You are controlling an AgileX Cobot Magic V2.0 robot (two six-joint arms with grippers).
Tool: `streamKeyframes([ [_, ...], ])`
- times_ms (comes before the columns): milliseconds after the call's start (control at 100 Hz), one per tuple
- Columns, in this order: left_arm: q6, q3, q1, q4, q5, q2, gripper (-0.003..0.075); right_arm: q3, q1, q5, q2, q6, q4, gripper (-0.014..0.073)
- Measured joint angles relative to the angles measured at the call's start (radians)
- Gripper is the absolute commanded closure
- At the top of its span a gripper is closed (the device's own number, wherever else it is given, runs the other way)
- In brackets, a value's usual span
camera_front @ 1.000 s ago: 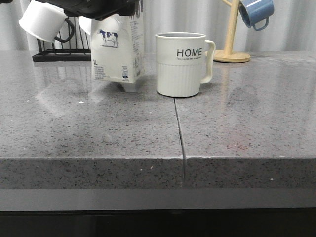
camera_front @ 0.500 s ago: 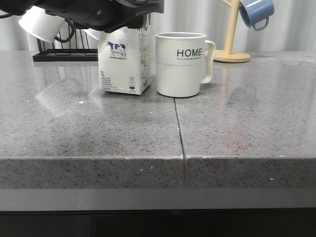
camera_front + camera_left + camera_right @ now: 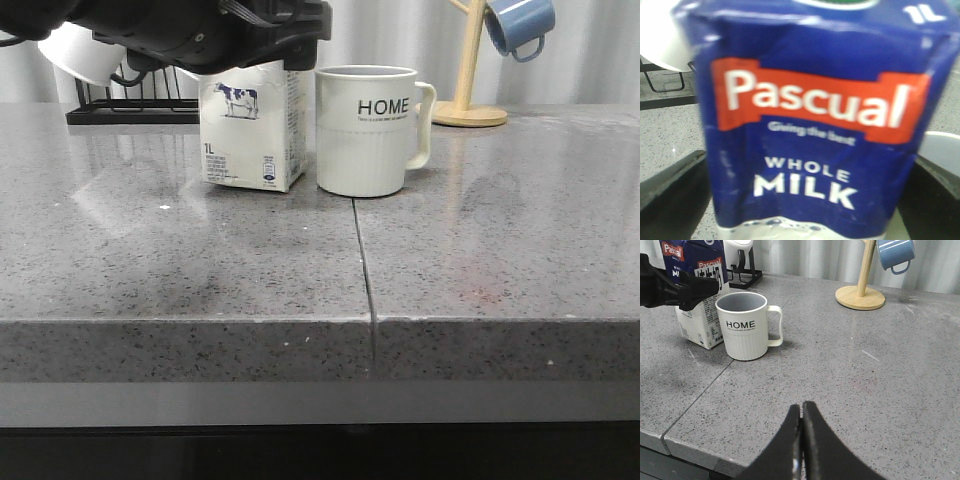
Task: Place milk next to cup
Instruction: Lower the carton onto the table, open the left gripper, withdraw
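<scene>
The milk (image 3: pixel 252 130), a cream-white carton with a cow picture and a blue top, stands upright on the countertop just left of the cup (image 3: pixel 365 130), with a narrow gap between them. The cup is a ribbed cream mug lettered "HOME", its handle to the right. My left gripper (image 3: pixel 262 40) is open around the carton's blue top; in the left wrist view its fingers (image 3: pixel 670 182) flank the "WHOLE MILK" panel (image 3: pixel 807 150). My right gripper (image 3: pixel 801 412) is shut and empty, near the table's front edge, well short of the cup (image 3: pixel 745 332).
A wooden mug tree (image 3: pixel 468 80) with a blue mug (image 3: pixel 520 25) stands at the back right. A black rack (image 3: pixel 115 108) with white mugs (image 3: pixel 75 50) is at the back left. A seam (image 3: pixel 362 260) runs down the grey countertop to its front edge.
The carton was tilted and lifted off the table a second ago; it has moved right and down and now stands flat beside the cup. The left gripper came down with it.
</scene>
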Motion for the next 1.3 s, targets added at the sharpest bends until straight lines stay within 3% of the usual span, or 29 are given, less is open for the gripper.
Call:
streamKeyframes([
  [430, 0.000, 0.186, -0.011, 0.013, 0.001, -0.183, 0.0045, 0.000, 0.000, 0.000, 0.000, 0.000, 0.000, 0.0659],
  [520, 0.000, 0.231, -0.015, 0.057, 0.012, -0.246, 0.0078, 0.000, 0.000, 0.000, 0.000, 0.000, 0.000, 0.0659],
  [640, 0.000, 0.286, -0.015, 0.142, 0.025, -0.333, 0.0177, 0.000, 0.000, 0.000, 0.000, 0.000, 0.000, 0.0659],
  [780, -0.034, 0.333, 0.032, 0.241, 0.085, -0.421, 0.0356, 0.000, 0.000, 0.000, 0.000, 0.000, 0.000, 0.0659],
  [1070, -0.447, 0.353, 0.308, 0.692, 0.343, -0.555, 0.0668, 0.000, 0.000, 0.000, 0.000, 0.000, 0.000, 0.0659],
  [1180, -0.562, 0.356, 0.421, 0.827, 0.431, -0.604, 0.0742, 0.000, 0.000, 0.000, 0.000, 0.000, 0.000, 0.0659],
  [1300, -0.669, 0.365, 0.526, 0.932, 0.512, -0.656, 0.0741, 0.000, 0.000, 0.000, 0.000, 0.000, 0.000, 0.0659],
])
